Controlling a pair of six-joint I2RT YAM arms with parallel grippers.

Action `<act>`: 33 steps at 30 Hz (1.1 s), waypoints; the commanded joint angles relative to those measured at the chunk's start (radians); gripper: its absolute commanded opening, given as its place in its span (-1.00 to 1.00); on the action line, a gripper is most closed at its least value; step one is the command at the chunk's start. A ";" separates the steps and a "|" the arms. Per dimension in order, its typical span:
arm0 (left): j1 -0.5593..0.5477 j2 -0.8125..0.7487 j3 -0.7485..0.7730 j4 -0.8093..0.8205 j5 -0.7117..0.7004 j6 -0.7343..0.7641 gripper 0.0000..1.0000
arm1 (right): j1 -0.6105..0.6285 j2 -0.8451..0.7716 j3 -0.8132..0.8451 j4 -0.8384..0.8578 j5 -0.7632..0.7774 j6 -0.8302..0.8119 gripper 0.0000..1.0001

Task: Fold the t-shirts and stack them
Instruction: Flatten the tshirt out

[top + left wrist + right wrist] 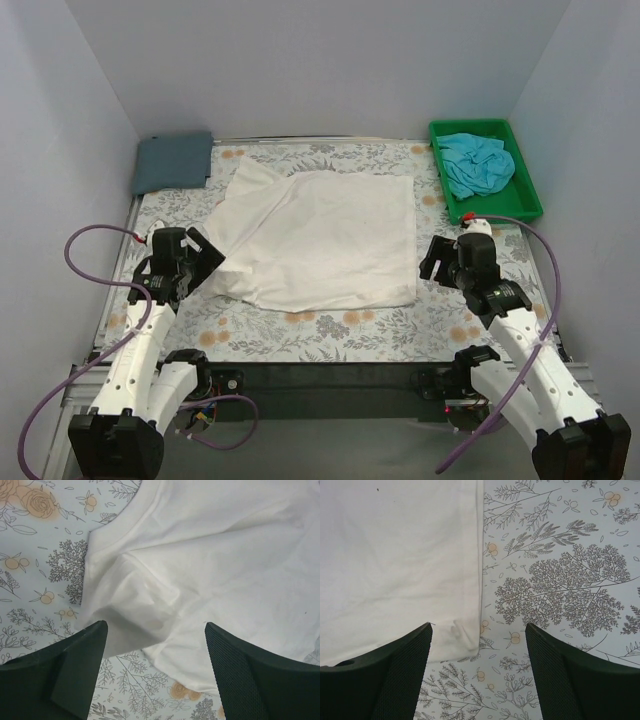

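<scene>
The cream-white t-shirt (320, 238) lies spread in the middle of the table, plain side up, its graphic hidden. The slate blue-grey t-shirt (172, 161) lies folded at the back left corner. The turquoise t-shirt (478, 163) is crumpled in the green tray (527, 170). My left gripper (208, 256) is open and empty at the cream shirt's left edge, over its collar and folded sleeve (135, 595). My right gripper (432, 258) is open and empty just right of the shirt's right hem corner (462, 640).
The floral table cover (340, 335) shows around the shirt. White walls enclose the back and both sides. The green tray stands at the back right.
</scene>
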 commanded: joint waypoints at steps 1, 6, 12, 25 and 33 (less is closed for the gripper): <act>-0.010 0.007 0.085 -0.041 0.004 -0.008 0.51 | -0.003 0.132 0.077 0.000 -0.051 -0.026 0.37; -0.027 0.035 0.168 -0.058 -0.046 0.045 0.52 | 0.001 0.353 0.158 0.038 -0.238 -0.097 0.20; -0.034 0.172 0.188 0.081 0.087 0.107 0.52 | 0.017 0.621 0.288 0.086 -0.300 -0.128 0.14; -0.071 0.694 0.327 0.327 0.159 0.116 0.37 | -0.012 0.896 0.400 0.159 -0.195 -0.137 0.09; -0.070 0.883 0.430 0.370 0.144 0.076 0.37 | -0.175 1.019 0.488 0.126 -0.110 -0.106 0.08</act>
